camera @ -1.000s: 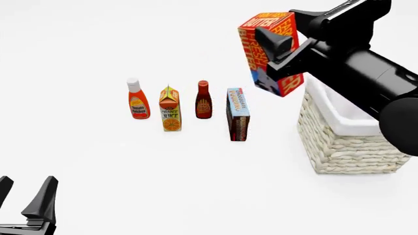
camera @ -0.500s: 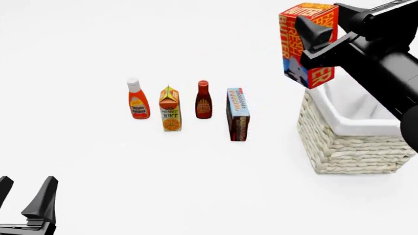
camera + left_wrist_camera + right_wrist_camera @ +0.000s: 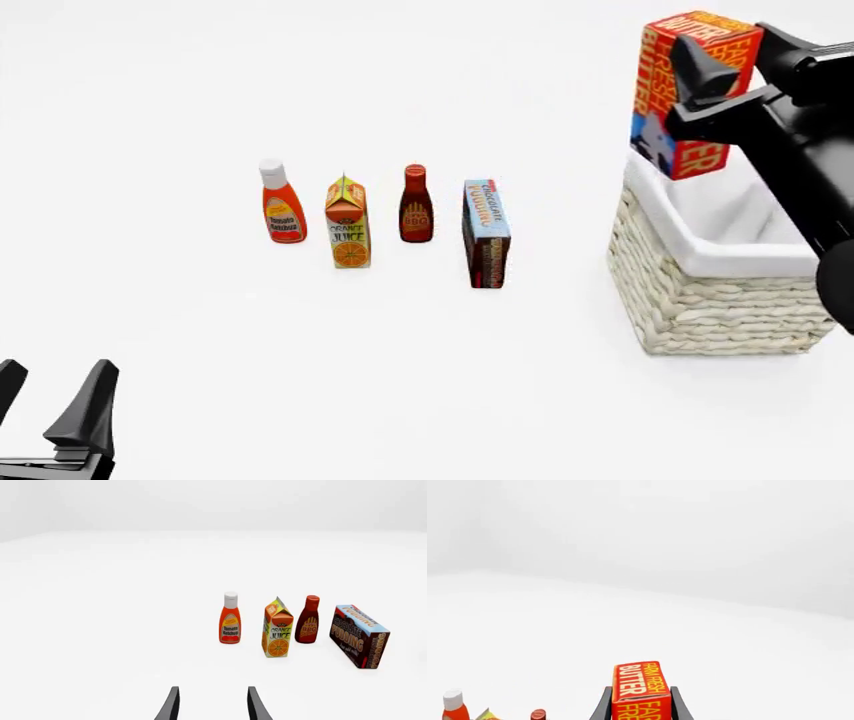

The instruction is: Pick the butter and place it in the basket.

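The butter (image 3: pixel 687 90), a red-orange box with yellow lettering, hangs in the air above the far left part of the basket (image 3: pixel 714 290), a cream wicker basket with a white liner. My right gripper (image 3: pixel 721 85) is shut on the box, its dark fingers pressing both sides. In the right wrist view the butter (image 3: pixel 640 690) stands between the two fingers (image 3: pixel 603 707). My left gripper (image 3: pixel 54 405) stays low at the table's near left corner, open and holding nothing; its fingertips (image 3: pixel 172 705) show in the left wrist view.
A row of groceries stands mid-table: a ketchup bottle (image 3: pixel 280 203), an orange juice carton (image 3: pixel 348 222), a BBQ sauce bottle (image 3: pixel 416 204) and a chocolate pudding box (image 3: pixel 486 233). The pudding box is the one nearest the basket.
My right gripper has carried the butter to the right and slightly up, from left of the basket to over its far left rim. The left arm has not moved.
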`<move>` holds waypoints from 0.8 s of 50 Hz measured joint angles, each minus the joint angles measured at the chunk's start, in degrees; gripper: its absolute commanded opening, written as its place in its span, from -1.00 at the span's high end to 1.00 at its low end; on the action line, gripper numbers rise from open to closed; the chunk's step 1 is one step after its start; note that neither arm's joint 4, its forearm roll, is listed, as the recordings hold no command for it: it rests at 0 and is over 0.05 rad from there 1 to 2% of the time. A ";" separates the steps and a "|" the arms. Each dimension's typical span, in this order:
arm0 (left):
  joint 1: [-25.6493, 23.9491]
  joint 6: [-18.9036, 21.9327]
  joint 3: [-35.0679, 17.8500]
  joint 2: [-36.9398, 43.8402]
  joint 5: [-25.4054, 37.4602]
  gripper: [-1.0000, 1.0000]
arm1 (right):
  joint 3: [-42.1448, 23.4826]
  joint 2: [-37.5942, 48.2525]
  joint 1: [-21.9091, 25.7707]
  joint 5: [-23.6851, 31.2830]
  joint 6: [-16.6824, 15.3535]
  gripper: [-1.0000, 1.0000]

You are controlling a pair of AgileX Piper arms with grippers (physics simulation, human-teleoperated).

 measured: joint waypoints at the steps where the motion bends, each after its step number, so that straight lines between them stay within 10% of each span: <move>1: 0.00 0.00 0.00 0.00 0.00 -1.00 | 0.20 0.12 -0.43 -0.53 0.21 1.00; 40: 0.00 0.00 0.00 0.00 0.00 -1.00 | 6.56 0.78 -10.29 -13.54 7.23 1.00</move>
